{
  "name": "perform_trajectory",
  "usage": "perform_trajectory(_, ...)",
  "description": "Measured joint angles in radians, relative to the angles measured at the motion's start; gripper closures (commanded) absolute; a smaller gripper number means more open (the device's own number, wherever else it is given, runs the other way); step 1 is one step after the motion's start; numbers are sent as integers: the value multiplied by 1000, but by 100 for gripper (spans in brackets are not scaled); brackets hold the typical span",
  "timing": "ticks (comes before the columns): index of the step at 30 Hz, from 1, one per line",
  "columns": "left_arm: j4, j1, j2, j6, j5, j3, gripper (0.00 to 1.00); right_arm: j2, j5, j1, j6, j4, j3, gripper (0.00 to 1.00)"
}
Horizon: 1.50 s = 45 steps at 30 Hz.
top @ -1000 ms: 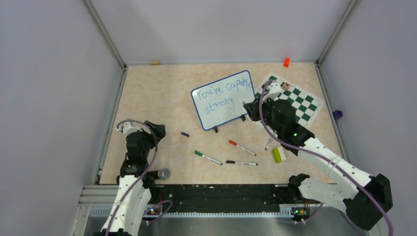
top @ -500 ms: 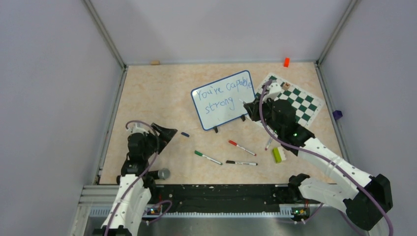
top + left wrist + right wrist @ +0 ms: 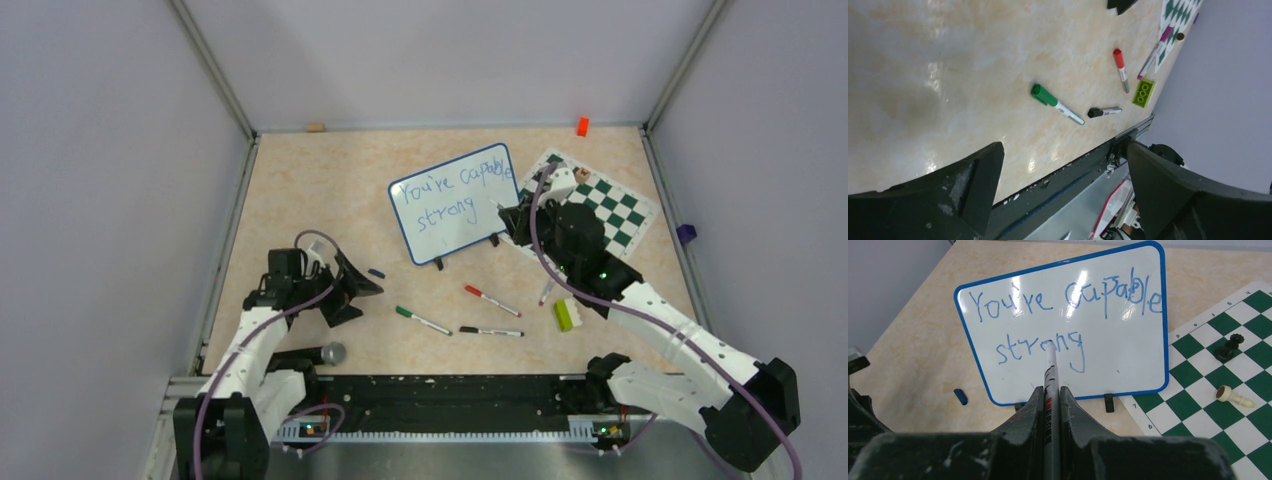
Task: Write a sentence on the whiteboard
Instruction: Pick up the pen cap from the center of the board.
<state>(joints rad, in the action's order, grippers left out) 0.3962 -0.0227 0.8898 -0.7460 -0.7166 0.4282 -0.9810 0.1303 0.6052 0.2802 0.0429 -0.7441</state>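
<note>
The whiteboard (image 3: 455, 203) stands tilted on two black feet at the table's middle back, and in the right wrist view the whiteboard (image 3: 1108, 355) fills the upper part. The sentence (image 3: 1065, 302) reads "You're capable" with "strong" beneath, in blue. My right gripper (image 3: 1050, 390) is shut on a grey marker (image 3: 1050, 367) whose tip points at the word "strong"; whether it touches the board I cannot tell. From above, the right gripper (image 3: 510, 218) sits at the board's right edge. My left gripper (image 3: 355, 290) is open and holds nothing, low over the table left of the loose pens.
A green marker (image 3: 423, 320), red marker (image 3: 491, 300) and black marker (image 3: 490, 331) lie in front of the board. A blue cap (image 3: 376, 272) lies by the left gripper. A green brick (image 3: 564, 315) and the chess mat (image 3: 610, 210) with pieces are on the right.
My left arm has reached out and swung its open gripper to the right, toward the blue cap and pens. The right gripper with the marker has hardly moved.
</note>
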Motion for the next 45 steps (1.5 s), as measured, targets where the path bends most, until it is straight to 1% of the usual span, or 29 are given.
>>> perform_trajectory(1,47,1,16,23,-3,7,1,3,3,0,0,0,0,100)
perform_trajectory(2,135,4,39,62,6,31,1,7,7,0,-1,-1,0,100)
perform_trajectory(4,321,7,94,136,58,126,1,16,11,0,-4,-1,0,100)
perform_trajectory(5,385,8,108,163,83,180,1,21,14,0,-7,-1,0,100)
perform_trajectory(7,465,8,105,199,117,297,2,28,18,0,-8,-1,0,100)
perform_trajectory(8,477,8,92,203,129,343,2,29,18,0,-8,-1,0,100)
perform_trajectory(10,470,8,49,179,177,410,2,29,18,-1,-8,-1,0,100)
perform_trajectory(11,459,8,15,143,214,425,1,29,18,-2,-8,-2,0,100)
perform_trajectory(12,444,8,-15,113,239,416,4,30,18,-3,-8,-1,0,100)
perform_trajectory(13,387,7,-61,68,256,367,7,30,17,-5,-7,-1,0,100)
perform_trajectory(14,352,6,-94,35,264,315,8,30,17,-6,-7,-1,0,100)
perform_trajectory(15,310,5,-124,-5,266,249,12,30,16,-6,-7,-1,0,100)
perform_trajectory(16,280,6,-133,-47,266,188,17,30,15,-6,-7,-1,0,100)
perform_trajectory(17,259,7,-119,-91,273,135,18,30,12,-6,-7,-1,0,100)
perform_trajectory(19,253,20,-40,-174,306,92,19,30,7,-6,-7,-1,0,100)
perform_trajectory(21,248,45,43,-225,351,105,20,30,6,-6,-6,-1,0,100)
perform_trajectory(22,253,66,87,-251,377,128,21,30,6,-6,-6,-1,0,100)
perform_trajectory(24,258,115,176,-300,439,198,29,30,3,-6,-6,-1,0,100)
perform_trajectory(25,261,141,216,-326,473,238,30,30,3,-6,-6,-1,0,100)
perform_trajectory(28,258,200,344,-406,545,364,30,30,2,-6,-6,-1,0,100)
perform_trajectory(32,257,235,490,-490,617,465,30,30,3,-6,-6,-1,0,100)
perform_trajectory(36,299,255,600,-542,687,549,33,30,7,-7,-7,-1,0,100)
perform_trajectory(40,333,272,678,-566,746,632,36,31,8,-8,-7,-2,0,100)
perform_trajectory(45,349,291,732,-597,784,651,38,31,8,-8,-6,-2,0,100)
